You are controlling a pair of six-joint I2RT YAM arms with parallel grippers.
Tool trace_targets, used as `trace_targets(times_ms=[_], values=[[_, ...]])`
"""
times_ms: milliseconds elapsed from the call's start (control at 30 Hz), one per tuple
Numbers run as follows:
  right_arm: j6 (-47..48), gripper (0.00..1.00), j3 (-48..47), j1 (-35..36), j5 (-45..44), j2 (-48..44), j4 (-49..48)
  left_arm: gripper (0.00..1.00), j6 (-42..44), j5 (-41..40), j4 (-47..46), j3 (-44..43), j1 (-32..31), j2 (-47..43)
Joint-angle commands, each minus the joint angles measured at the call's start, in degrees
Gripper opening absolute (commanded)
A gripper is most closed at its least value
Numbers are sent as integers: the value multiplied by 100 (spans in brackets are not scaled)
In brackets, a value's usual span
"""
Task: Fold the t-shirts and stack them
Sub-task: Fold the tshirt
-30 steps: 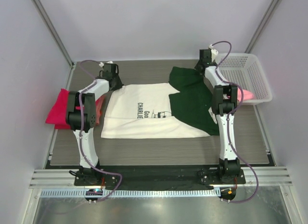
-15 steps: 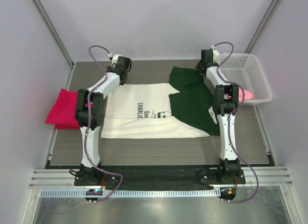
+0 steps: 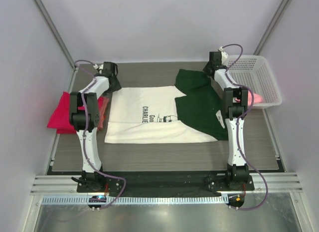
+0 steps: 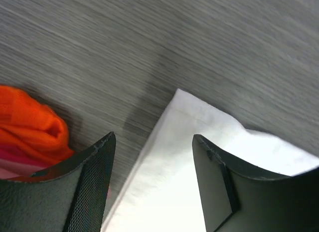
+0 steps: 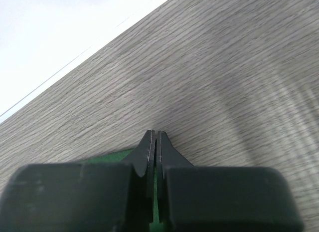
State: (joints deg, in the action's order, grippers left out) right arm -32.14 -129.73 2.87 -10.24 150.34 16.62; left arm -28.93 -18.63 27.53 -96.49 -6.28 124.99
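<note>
A large cream-white t-shirt [image 3: 149, 115] with dark green shoulders [image 3: 199, 105] and black print lies spread flat mid-table. My left gripper [image 3: 113, 84] hovers over its far left corner, jaws open; the white corner [image 4: 184, 117] lies loose below my left gripper [image 4: 153, 136]. My right gripper [image 3: 210, 68] sits at the far edge of the green sleeve. There my right gripper [image 5: 156, 132] is shut, with green cloth [image 5: 107, 156] running into its fingers. Red-pink t-shirts [image 3: 64, 112] are piled at the left, showing as orange-red cloth [image 4: 30, 127] beside the left finger.
A white mesh basket [image 3: 259, 75] stands at the far right with a light pink t-shirt [image 3: 256, 98] at its near rim. White walls enclose the grey wood-grain table [image 3: 164, 152] on three sides. A metal rail runs along the near edge.
My left gripper has opened and let go of the shirt's white corner; its arm swung right, then back left. The right arm has not moved.
</note>
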Motion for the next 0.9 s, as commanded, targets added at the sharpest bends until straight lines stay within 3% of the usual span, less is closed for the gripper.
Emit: trace_targets(times_ms=[0, 133, 233, 433, 633, 667, 767, 867], values=[[-47, 1, 97, -33, -4, -330, 131, 64, -420, 886, -318, 33, 189, -98], [-55, 1, 123, -50, -4, -330, 122, 63, -719, 1693, -712, 209, 504, 8], [-64, 1, 124, -41, 13, -339, 122, 56, -904, 2170, -819, 122, 602, 183], [-56, 1, 132, -50, 13, -339, 104, 51, -957, 2303, -811, -89, 602, 386], [-64, 1, 150, -59, 13, -365, 96, 26, -939, 2347, -758, -204, 602, 500], [-47, 1, 141, -68, 57, -374, 96, 16, -931, 2338, -758, -204, 602, 500], [-3, 1, 97, -59, 293, -470, 104, 2, -860, 2250, -766, -248, 602, 474], [67, 1, 211, -59, 356, -786, 131, 0, -685, 2005, -653, -388, 602, 413]])
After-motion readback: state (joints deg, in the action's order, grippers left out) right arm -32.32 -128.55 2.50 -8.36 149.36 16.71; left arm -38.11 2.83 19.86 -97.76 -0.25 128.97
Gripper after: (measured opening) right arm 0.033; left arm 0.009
